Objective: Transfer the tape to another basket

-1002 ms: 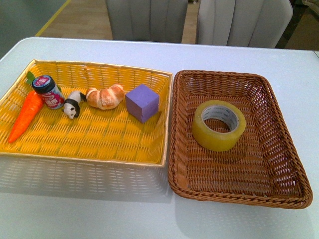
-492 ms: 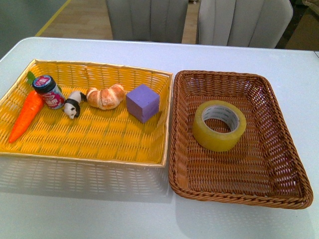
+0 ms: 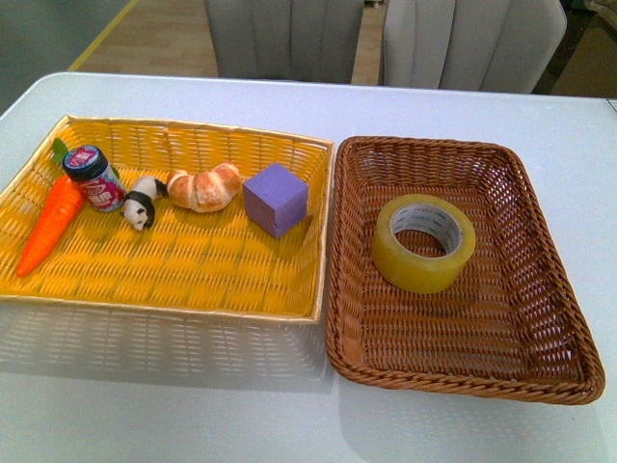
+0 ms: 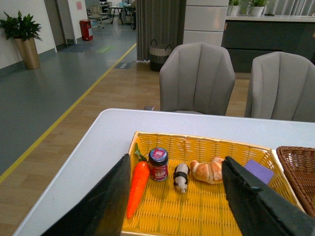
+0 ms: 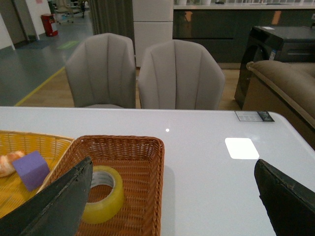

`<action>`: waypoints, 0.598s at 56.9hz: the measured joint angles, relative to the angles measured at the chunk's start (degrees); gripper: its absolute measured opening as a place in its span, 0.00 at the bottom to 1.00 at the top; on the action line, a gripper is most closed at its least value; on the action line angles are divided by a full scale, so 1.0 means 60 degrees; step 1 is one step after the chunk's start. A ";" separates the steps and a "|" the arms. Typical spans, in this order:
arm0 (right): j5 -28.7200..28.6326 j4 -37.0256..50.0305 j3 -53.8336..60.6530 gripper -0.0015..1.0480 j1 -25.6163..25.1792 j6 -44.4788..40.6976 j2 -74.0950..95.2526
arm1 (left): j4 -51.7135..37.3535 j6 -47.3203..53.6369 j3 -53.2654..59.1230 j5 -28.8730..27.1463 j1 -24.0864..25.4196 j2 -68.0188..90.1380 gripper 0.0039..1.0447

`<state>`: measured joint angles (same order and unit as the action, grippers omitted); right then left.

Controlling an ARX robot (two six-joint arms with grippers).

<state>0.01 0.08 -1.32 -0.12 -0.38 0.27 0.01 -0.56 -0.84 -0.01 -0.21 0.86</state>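
**Grippers wait wide above the baskets**

Both grippers hang high over the white table (image 3: 289,106), left gripper (image 4: 177,196) and right gripper (image 5: 172,196) each with fingers spread and holding nothing. The tape (image 3: 424,243) lies flat inside the brown wicker basket (image 3: 463,381), just beside the yellow basket (image 3: 174,301) holding a carrot (image 3: 50,224) and purple block (image 3: 276,199).

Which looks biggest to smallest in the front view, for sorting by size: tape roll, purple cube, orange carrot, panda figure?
1. Yellowish translucent tape roll
2. Orange toy carrot and purple foam cube: too alike to rank
3. Black-and-white panda figure
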 joint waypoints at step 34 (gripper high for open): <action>0.0000 0.0000 0.0000 0.91 0.0000 0.0000 0.0000 | 0.0000 0.0018 0.0000 0.0004 0.0000 0.0000 0.92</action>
<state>0.01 0.08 -1.32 -0.12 -0.38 0.27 0.01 -0.45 -0.84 0.01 -0.21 0.86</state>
